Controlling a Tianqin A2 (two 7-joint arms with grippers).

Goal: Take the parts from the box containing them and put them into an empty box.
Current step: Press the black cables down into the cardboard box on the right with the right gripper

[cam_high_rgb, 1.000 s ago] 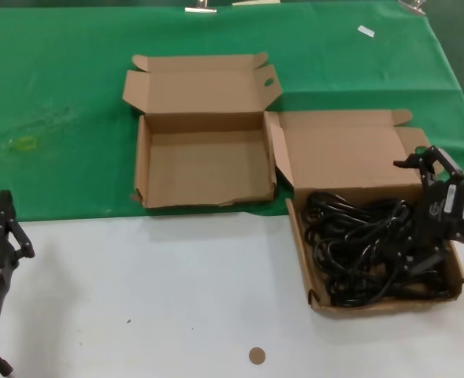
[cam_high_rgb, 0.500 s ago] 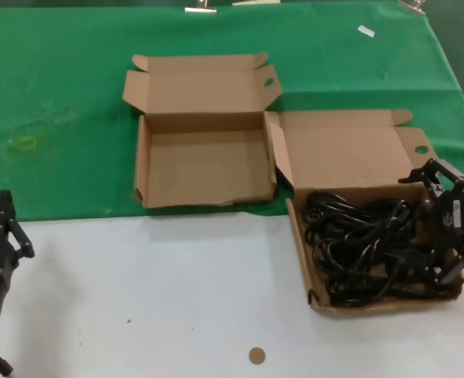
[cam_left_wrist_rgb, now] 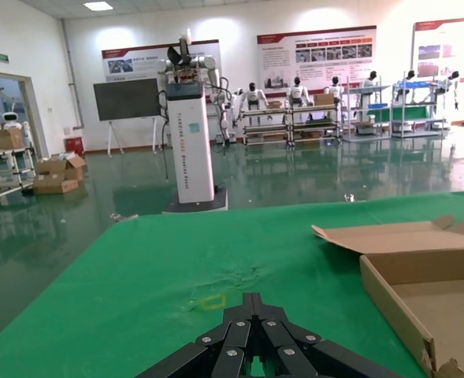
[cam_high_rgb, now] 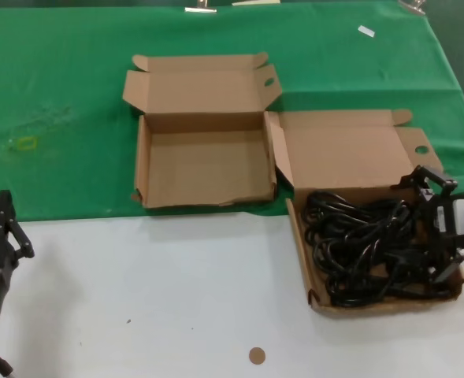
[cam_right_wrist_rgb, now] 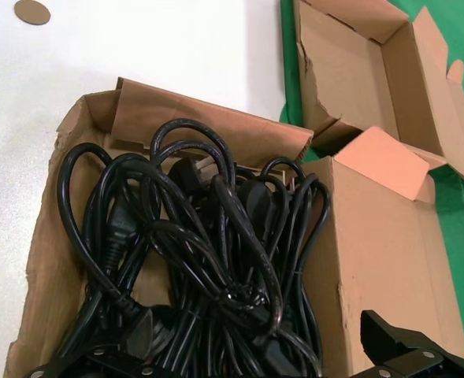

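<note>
Robotics lab hall, humanoid robots on stands, wall posters, shelving racks, glossy green floor

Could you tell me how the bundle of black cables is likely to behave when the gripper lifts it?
The black cables lie in loose, interlaced loops, so they will probably sag floppily and drag neighbours along. The open right gripper sits at their box; snagged loops might tug that light cardboard.

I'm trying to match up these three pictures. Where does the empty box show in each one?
Head view: empty box, centre, on the green cloth.
Left wrist view: only its corner, at the right edge.
Right wrist view: upper right, behind the cable box.
Shared landmark: the green cloth.
</note>
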